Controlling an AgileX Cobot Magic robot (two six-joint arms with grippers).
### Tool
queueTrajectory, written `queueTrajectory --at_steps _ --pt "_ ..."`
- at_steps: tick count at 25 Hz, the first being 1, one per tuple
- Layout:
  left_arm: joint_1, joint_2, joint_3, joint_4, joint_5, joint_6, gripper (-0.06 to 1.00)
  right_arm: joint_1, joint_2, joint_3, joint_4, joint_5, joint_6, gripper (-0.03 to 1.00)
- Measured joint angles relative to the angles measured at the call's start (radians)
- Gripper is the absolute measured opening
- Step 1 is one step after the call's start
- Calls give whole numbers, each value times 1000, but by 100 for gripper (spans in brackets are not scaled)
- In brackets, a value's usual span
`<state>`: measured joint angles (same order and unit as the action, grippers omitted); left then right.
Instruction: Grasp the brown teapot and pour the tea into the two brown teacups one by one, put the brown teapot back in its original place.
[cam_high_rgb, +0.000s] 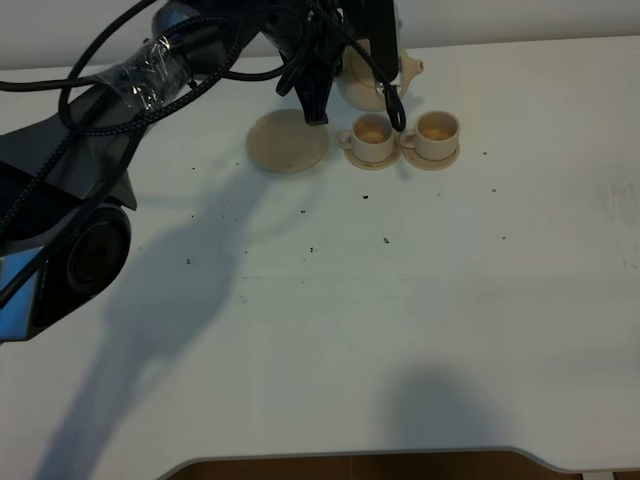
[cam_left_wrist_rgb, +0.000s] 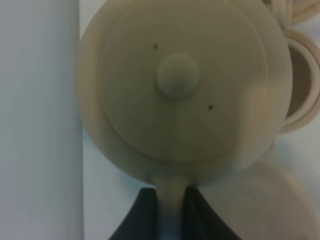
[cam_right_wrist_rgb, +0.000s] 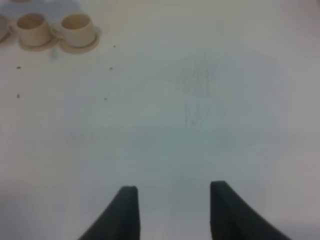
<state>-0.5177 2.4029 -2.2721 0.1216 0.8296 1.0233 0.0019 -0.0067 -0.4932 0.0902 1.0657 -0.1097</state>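
1. Left wrist view puts the brown teapot (cam_left_wrist_rgb: 130, 100) right under my camera, lid on and its knob (cam_left_wrist_rgb: 177, 75) facing the lens. The left gripper (cam_left_wrist_rgb: 170, 192) is clenched on the loop handle (cam_left_wrist_rgb: 172, 210), one dark finger on either side of it
2. From the high camera I place the teapot just beyond the wide saucer (cam_high_rgb: 288, 140) and off to its right. It is not on that saucer, and its spout (cam_high_rgb: 413, 68) points away from it. I cannot tell whether the pot rests on the table (cam_high_rgb: 400, 330) or hangs just above it
3. The two brown teacups (cam_high_rgb: 372, 132) stand in a row to the right of the wide saucer, each on its own small saucer (cam_high_rgb: 372, 158). The first is just beside the wide saucer and the second (cam_high_rgb: 435, 128) is one place further out. Both look amber inside, though I cannot tell if that is liquid
4. Dark specks (cam_high_rgb: 386, 240) dot the white table on the camera side of the wide saucer
5. My left arm (cam_high_rgb: 60, 180), strung with black cables (cam_high_rgb: 100, 45), comes in from the wide saucer's left and passes above it
6. The right gripper (cam_right_wrist_rgb: 173, 186) hangs over the table well apart from the wide saucer, out past the cups. Its jaws are released, standing apart with nothing between them
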Motion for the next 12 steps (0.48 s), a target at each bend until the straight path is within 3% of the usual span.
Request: queueTrajectory --at_steps 12 --pt "0 30 0 2 -65 94 11 0 0 0 0 0 0 36"
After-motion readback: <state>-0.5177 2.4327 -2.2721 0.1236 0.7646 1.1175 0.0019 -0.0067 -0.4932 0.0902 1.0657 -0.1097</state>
